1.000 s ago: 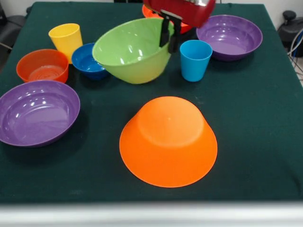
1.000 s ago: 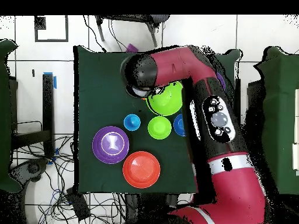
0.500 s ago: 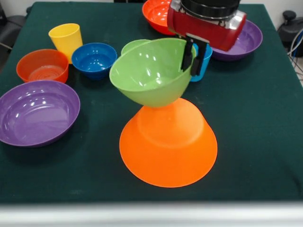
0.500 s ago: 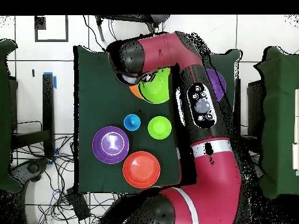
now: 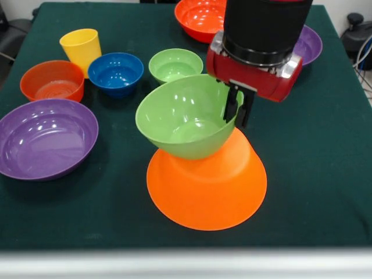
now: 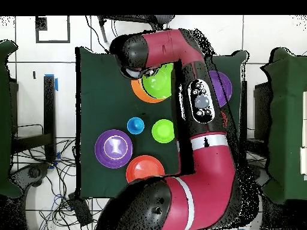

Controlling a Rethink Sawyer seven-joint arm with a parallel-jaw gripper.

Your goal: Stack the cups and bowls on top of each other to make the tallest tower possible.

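My gripper (image 5: 238, 108) is shut on the right rim of a large green bowl (image 5: 185, 116), one finger inside and one outside. The bowl hangs tilted, open side up, with its bottom right over the flat top of the big upturned orange bowl (image 5: 206, 186). I cannot tell whether they touch. From above, the green bowl (image 6: 157, 81) covers most of the orange bowl (image 6: 140, 91). A yellow cup (image 5: 81, 49) stands at the back left. The light blue cup (image 6: 135, 126) shows only in the overhead view; the arm hides it in the front view.
Loose on the dark green cloth are a small green bowl (image 5: 175, 64), a dark blue bowl (image 5: 115, 71), a small red-orange bowl (image 5: 52, 80), a purple bowl (image 5: 45, 137), a big red-orange bowl (image 5: 199, 17) and a second purple bowl (image 5: 308, 43), half hidden by the arm.
The gripper has carried the large green bowl forward and down, from beside the cup to over the upturned orange bowl. The arm now hides the light blue cup in front.
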